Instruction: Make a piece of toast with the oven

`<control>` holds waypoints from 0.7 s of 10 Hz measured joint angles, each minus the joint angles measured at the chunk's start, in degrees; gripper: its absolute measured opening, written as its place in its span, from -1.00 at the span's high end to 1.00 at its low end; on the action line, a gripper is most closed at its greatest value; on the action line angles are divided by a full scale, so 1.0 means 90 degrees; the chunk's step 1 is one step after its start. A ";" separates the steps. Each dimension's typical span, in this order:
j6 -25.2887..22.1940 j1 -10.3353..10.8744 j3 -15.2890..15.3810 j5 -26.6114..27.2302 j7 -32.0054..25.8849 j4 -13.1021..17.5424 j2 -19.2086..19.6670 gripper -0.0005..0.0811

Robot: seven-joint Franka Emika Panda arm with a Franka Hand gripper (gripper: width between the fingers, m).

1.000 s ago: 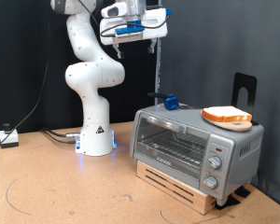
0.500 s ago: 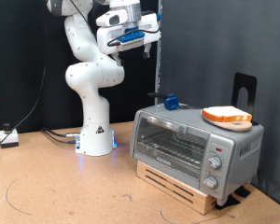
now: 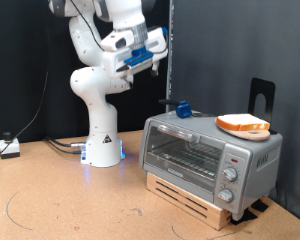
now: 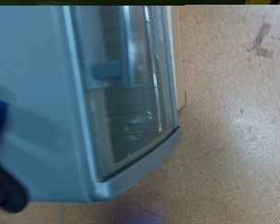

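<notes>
The piece of toast [image 3: 244, 123] lies on a round light-wood plate [image 3: 228, 127] on top of the oven [image 3: 210, 150], toward the exterior view's right. The oven's glass door is shut, with knobs [image 3: 230, 172] down its right panel. My gripper [image 3: 142, 52] hangs high in the air, above and to the exterior view's left of the oven, tilted, with nothing seen in it. The wrist view looks down on the oven's glass door [image 4: 131, 93] and its handle [image 4: 133, 42]; my fingers do not show there.
A small blue object [image 3: 182, 109] sits on the oven's top at its back left. The oven stands on a slatted wooden base [image 3: 195, 196]. A black stand [image 3: 260, 95] rises behind the oven. The robot's white base [image 3: 102, 150] and cables [image 3: 8, 148] lie at left.
The hand has swung down and has tilted. The toast, plate and oven have not moved.
</notes>
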 joint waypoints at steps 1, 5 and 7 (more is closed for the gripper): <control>0.0228 -0.0024 0.0000 -0.0048 0.0002 -0.0158 0.0110 -0.99; 0.0863 -0.0050 0.0034 -0.0069 0.0099 -0.0436 0.0454 -0.99; 0.1428 0.0017 -0.0032 0.0446 -0.0042 -0.0585 0.0445 -0.99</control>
